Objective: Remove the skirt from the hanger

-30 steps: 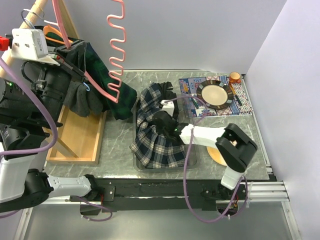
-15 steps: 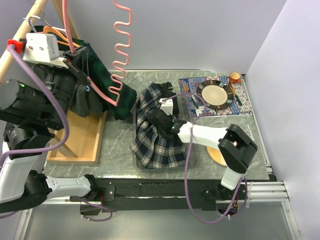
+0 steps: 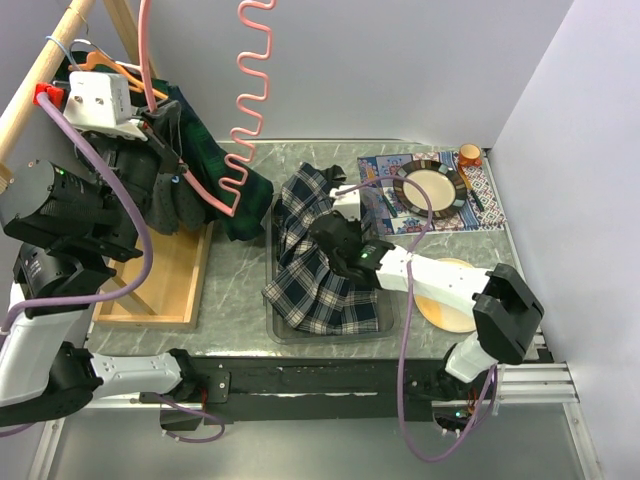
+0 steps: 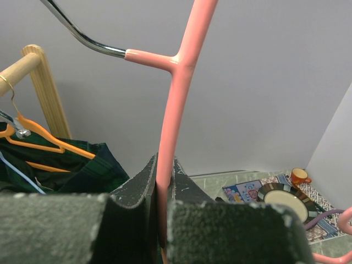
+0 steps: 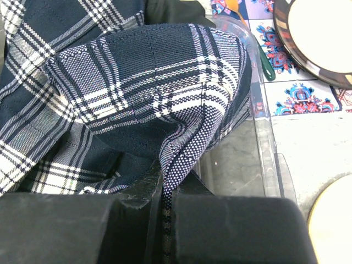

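At the bench's middle, the plaid skirt (image 3: 318, 265) lies heaped in a clear tray (image 3: 385, 318), a fold pinched by the right tool (image 5: 165, 190). The left tool (image 4: 163, 198) clenches the pink hanger (image 3: 245, 90) aloft. Separation looks done; next, let go.

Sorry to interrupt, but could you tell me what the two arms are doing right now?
They are separating a skirt from its hanger. The left hand is shut on the pink hanger and holds it up high by the wooden rack. The right hand is pinching a fold of the plaid skirt, which lies bunched in the clear tray on the table, already off the hanger.
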You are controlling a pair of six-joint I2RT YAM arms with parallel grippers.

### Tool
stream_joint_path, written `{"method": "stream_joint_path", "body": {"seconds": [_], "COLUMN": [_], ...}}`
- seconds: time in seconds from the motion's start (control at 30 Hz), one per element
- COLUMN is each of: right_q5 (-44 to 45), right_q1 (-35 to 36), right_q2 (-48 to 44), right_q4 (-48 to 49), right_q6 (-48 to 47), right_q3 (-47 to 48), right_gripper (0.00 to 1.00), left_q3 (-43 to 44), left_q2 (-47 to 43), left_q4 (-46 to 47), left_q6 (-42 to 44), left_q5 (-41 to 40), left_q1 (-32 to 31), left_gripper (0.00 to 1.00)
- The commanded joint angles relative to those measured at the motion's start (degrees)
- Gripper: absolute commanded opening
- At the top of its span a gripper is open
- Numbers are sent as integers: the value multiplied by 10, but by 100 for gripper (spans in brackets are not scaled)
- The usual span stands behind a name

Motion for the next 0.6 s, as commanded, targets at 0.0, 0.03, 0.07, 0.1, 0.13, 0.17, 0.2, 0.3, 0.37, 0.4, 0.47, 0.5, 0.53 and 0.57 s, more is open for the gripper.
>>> {"method": "stream_joint_path", "body": {"seconds": [0.0,0.03,0.07,0.1,0.13,0.17,0.2,0.3,0.37,0.4,0.47,0.5,0.53,0.57], "right_q5": [17,3,-14,-45,-59,-68,-76,-123,-135,-140,-164,-174,-189,-218], "right_q1": [2,5,7,7,13,17,23,28,29,28,25,22,20,18], "right_q2": [15,24,45,60,74,99,111,150,148,139,95,79,64,41], "right_q4": [8,14,19,25,31,41,58,50,42,42,41,32,25,15], "right_q6": [-7,-7,1,7,8,6,1,4,4,1,-8,-12,-14,-16], "right_q3": [31,33,36,40,41,40,39,55,61,59,55,57,61,73], "right_gripper": [0,0,0,0,0,0,0,7,24,30,46,48,51,53], "left_q3": [-3,-5,-8,-9,-14,-17,-19,-21,-17,-13,-10,-10,-16,-19], "left_q2": [-12,-12,-11,-9,-8,-7,-6,-1,1,3,4,3,1,0], "left_q4": [33,32,27,26,25,24,23,19,13,-5,-9,-7,-6,-4], "left_q6": [24,27,31,33,36,40,42,44,43,41,36,36,37,39], "left_q5": [9,12,17,19,22,23,27,34,49,75,82,79,73,69], "left_q1": [-1,-1,-1,-1,-1,-1,-1,-1,-1,-2,-1,-2,-1,-2], "left_gripper": [1,1,1,1,1,1,1,1,1,1,1,1,1,1]}}
